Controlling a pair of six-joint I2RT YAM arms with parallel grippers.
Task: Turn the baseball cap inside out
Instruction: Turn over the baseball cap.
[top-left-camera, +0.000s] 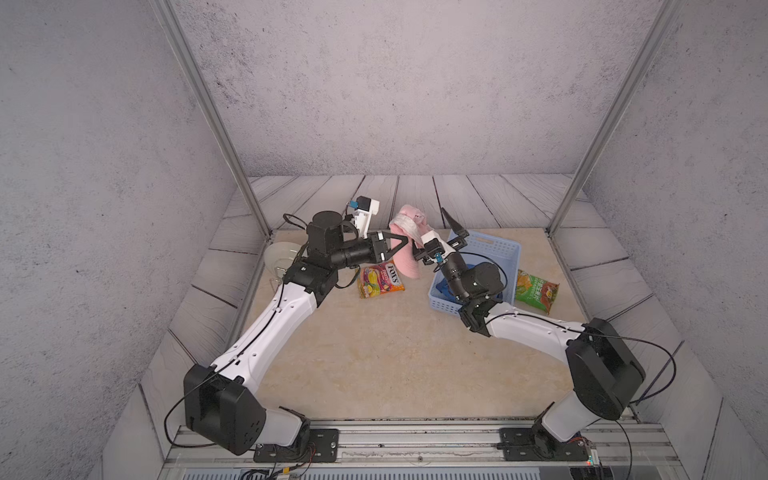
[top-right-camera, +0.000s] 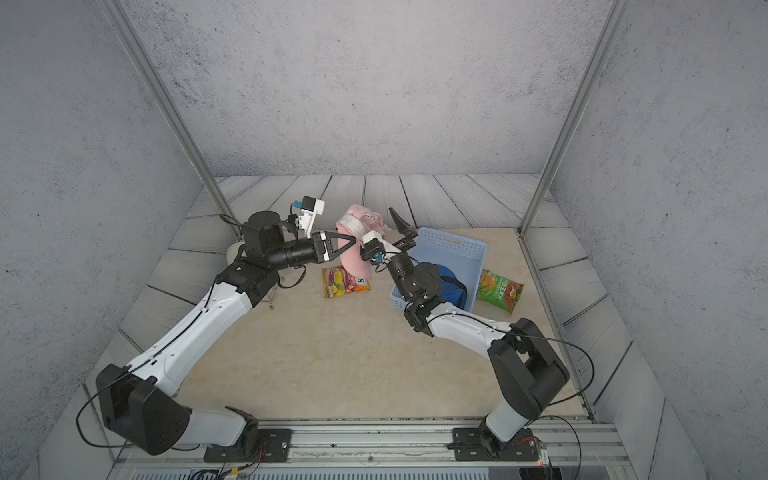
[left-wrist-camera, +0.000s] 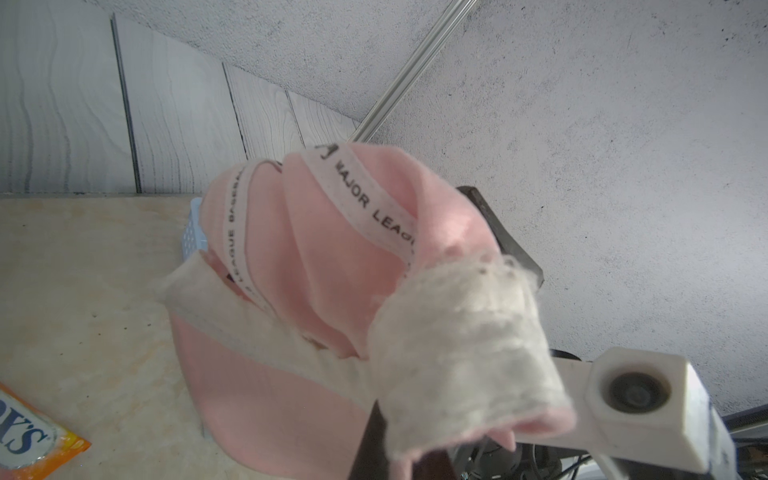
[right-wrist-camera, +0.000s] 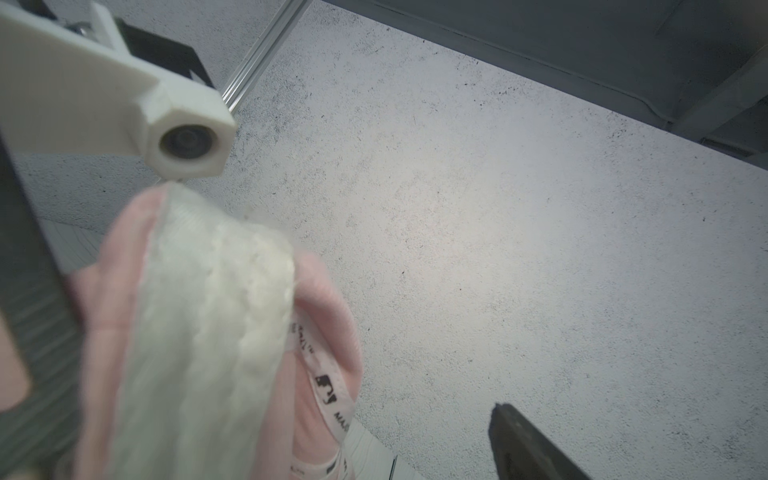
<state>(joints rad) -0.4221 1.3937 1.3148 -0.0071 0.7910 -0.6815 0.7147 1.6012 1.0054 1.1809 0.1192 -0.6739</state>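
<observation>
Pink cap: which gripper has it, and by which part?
The left gripper is shut on the pink cap at its rim, by the white sweatband. The right gripper is open, cap between its jaws, not gripped.

Tabletop (top-left-camera: 374, 357) (top-right-camera: 332, 357) (left-wrist-camera: 83, 291) was beige, marbled, matte. Grey wood-look planks (top-left-camera: 457, 199) bordered it at back and sides.

Candy bag (top-left-camera: 380, 279) (top-right-camera: 345, 282) (left-wrist-camera: 29, 432), orange-yellow, lay flat near middle, printed face up.

Blue basket (top-left-camera: 494, 245) (top-right-camera: 453, 245) (left-wrist-camera: 193, 232), perforated walls, stood upright to right of candy bag, near but apart.

Green snack bag (top-left-camera: 536, 290) (top-right-camera: 498, 290) lay flat just beside basket's outer right wall; contact unclear.

White bowl (top-left-camera: 279, 255) (top-right-camera: 233, 251) sat at left edge, mostly hidden.
</observation>
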